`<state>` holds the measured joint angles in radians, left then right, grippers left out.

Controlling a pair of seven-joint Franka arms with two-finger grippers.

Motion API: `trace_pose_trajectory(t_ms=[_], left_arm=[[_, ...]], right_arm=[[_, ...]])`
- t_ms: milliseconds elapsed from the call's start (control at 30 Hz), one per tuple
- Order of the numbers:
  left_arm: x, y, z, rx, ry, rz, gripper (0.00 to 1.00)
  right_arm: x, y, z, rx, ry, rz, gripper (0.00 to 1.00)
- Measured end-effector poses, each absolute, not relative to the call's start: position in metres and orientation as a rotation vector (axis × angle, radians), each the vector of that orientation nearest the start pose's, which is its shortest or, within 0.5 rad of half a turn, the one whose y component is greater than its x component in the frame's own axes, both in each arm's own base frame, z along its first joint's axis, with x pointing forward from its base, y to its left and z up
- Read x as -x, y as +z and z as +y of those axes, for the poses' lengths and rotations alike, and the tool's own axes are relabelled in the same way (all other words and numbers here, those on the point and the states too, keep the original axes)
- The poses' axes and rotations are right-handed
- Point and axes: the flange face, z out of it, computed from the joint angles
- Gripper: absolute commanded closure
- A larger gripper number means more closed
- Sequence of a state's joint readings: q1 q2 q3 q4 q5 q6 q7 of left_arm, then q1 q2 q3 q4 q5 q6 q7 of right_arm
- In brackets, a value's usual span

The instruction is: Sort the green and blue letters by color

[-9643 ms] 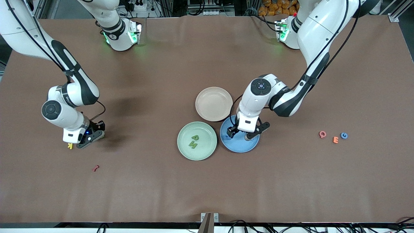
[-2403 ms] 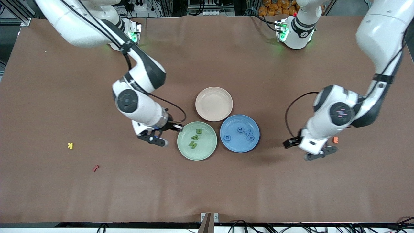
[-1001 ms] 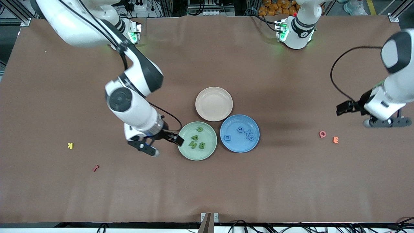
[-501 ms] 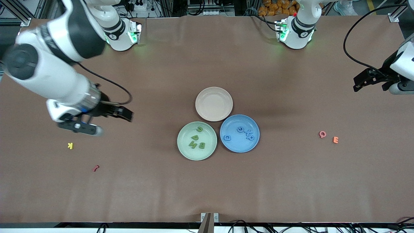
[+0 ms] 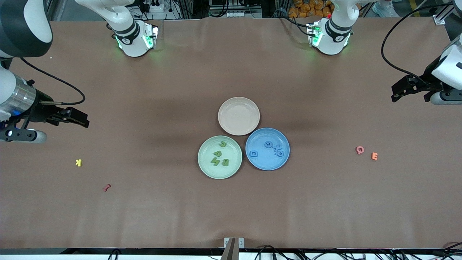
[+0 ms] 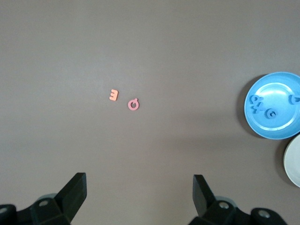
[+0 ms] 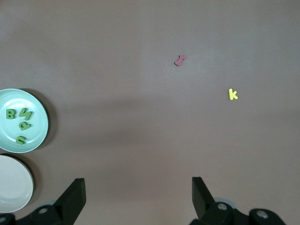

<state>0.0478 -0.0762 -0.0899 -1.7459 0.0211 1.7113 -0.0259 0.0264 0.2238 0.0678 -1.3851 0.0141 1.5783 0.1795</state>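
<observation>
— Where are the blue and green letters found, and why there?

— The four green letters [image 5: 220, 155] are gathered in the green plate [image 5: 205, 168], and the four blue letters [image 5: 270, 149] in the blue plate [image 5: 264, 165], so each colour is matched to its dish. The sorting is judged finished. The white plate [image 5: 238, 116], touching both, is left without letters.

— And the tools?

— The right tool [image 5: 54, 124] is held up over the right arm's end of the worktop [image 5: 231, 209], jaws spread wide with nothing between them; the green plate is well apart from it, toward the middle. The left tool [image 5: 418, 90] is likewise held wide open and empty over the left arm's end, the blue plate well apart from it.

— What is left out?

— The yellow K [image 5: 78, 163] and the dark-red piece [image 5: 107, 187] are seen near the right tool, and the pink Q [image 5: 360, 150] and orange E [image 5: 374, 156] near the left tool. They are presumably passed over because neither colour is asked for.
</observation>
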Motion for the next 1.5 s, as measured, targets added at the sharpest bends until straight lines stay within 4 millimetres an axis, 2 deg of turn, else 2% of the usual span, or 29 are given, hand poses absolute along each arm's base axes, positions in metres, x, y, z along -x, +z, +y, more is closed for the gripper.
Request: trace_pose_trajectory(t_ms=[100,467,567,801,1068,1168,1368,1502], left_arm=[[-0.540,0.596,-0.024,3.118,-0.054,0.031,0.00],[-0.537,0.605,-0.024,3.137,-0.035,0.024,0.00],[-0.537,0.604,-0.024,3.138,-0.034,0.023,0.00],[-0.538,0.603,-0.023,3.138,-0.031,0.020,0.00],[-0.538,0.603,-0.022,3.138,-0.029,0.018,0.00],[-0.539,0.602,-0.022,3.138,-0.028,0.018,0.00],[-0.539,0.601,-0.022,3.138,-0.025,0.018,0.00],[-0.540,0.600,-0.022,3.138,-0.021,0.018,0.00]], right_arm=[[-0.619,0.583,0.050,3.117,0.051,0.150,0.00],[-0.617,0.588,0.003,3.126,0.051,0.177,0.00],[-0.616,0.586,0.000,3.127,0.055,0.179,0.00],[-0.613,0.585,0.001,3.127,0.057,0.148,0.00],[-0.595,0.623,0.001,3.124,-0.036,0.110,0.00],[-0.589,0.632,0.005,3.124,-0.044,0.088,0.00],[-0.586,0.628,0.019,3.124,-0.028,0.045,0.00],[-0.586,0.623,0.022,3.124,-0.016,0.037,0.00]])
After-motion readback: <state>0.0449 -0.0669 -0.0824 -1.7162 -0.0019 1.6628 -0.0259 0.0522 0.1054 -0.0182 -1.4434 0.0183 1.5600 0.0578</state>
